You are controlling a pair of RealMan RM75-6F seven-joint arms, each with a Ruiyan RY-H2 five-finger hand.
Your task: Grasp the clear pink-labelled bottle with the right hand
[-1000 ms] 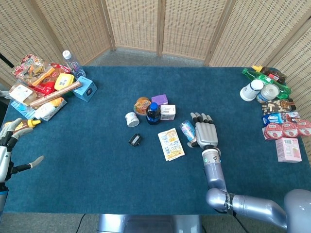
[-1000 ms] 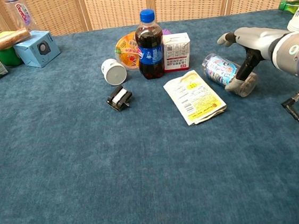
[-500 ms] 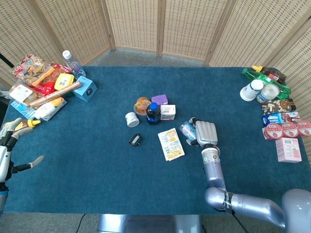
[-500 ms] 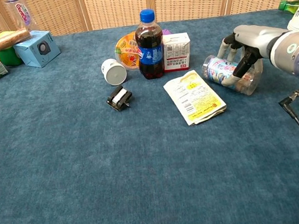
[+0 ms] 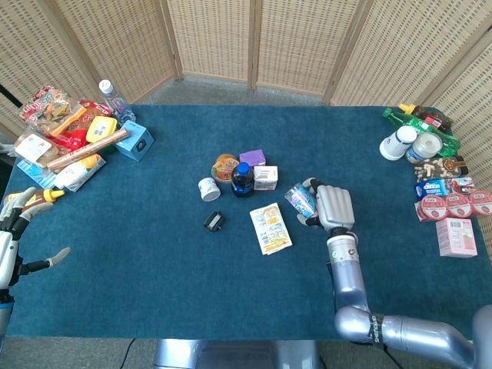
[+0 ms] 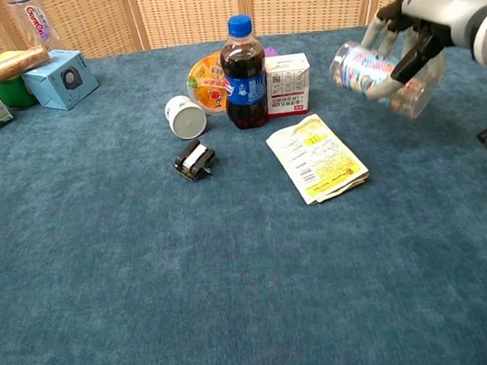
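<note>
A clear plastic bottle [image 6: 373, 71] with a blue-and-pink label lies sideways in my right hand [image 6: 417, 26], whose fingers wrap around it. It hangs above the blue table cloth, to the right of the white box, and touches nothing else. In the head view the bottle [image 5: 299, 200] pokes out to the left of the right hand [image 5: 334, 206]. My left hand [image 5: 11, 221] hovers open at the table's far left edge, holding nothing. Another clear bottle with a pink label [image 6: 34, 20] stands at the back left behind the blue box.
A cluster sits mid-table: cola bottle [image 6: 240, 61], white box [image 6: 288, 84], orange cup [image 6: 205, 76], white cup [image 6: 185, 116], black clip [image 6: 194, 161] and a flat yellow packet [image 6: 317, 157]. Snack piles line the left edge [image 5: 65, 138] and the right edge [image 5: 442, 184].
My right hand's fingers closed around the lying bottle, then raised it off the cloth and slightly toward the back. The left hand stayed put.
</note>
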